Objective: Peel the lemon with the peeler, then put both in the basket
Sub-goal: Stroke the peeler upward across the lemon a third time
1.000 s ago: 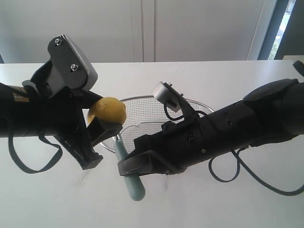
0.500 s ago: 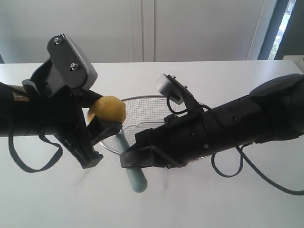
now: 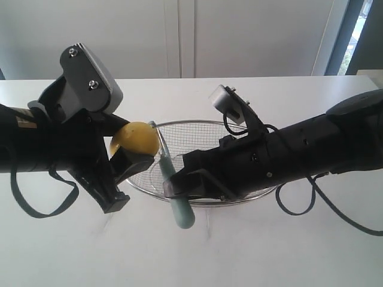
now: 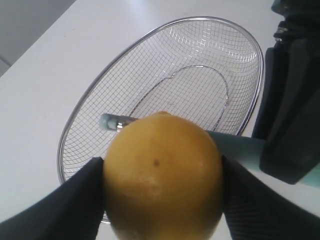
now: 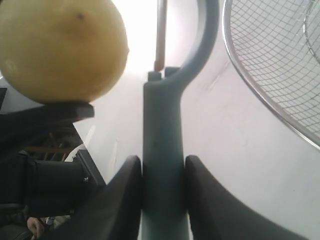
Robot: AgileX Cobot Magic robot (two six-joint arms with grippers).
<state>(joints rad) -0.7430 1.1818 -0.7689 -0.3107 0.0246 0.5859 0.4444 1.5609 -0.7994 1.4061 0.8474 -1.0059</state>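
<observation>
1. Jaws of the left gripper (image 3: 128, 143) are clamped on the lemon (image 3: 140, 139), one dark pad on each side of it. The left wrist view shows the fruit wedged between the two pads (image 4: 162, 197).
2. The lemon (image 4: 162, 175) is bright yellow and smooth, with its skin whole on the sides that show. It hangs in the air above the table, just off the near left rim of the basket.
3. The right gripper (image 3: 178, 182) is clenched on the peeler (image 3: 181, 209). In the right wrist view its two fingers (image 5: 162, 200) pinch the straight teal handle (image 5: 162, 140) from both sides.
4. The peeler stands nearly upright, head up. Its lower handle end sticks out below the gripper.
5. The curved head and thin blade sit just beside the lemon (image 5: 60, 47), on the side facing the right arm. Whether the blade touches the skin cannot be told.
6. From the left wrist, the tip of the peeler's head (image 4: 112, 121) shows on one side of the fruit and the handle on the other.
7. The basket (image 3: 197, 123) rests on the white table (image 3: 269, 257), behind and below both tools. Its wire mesh (image 4: 165, 65) and thick rim are plain in both wrist views (image 5: 270, 65).
8. The two arms reach in from opposite sides and meet over the basket's left end.
</observation>
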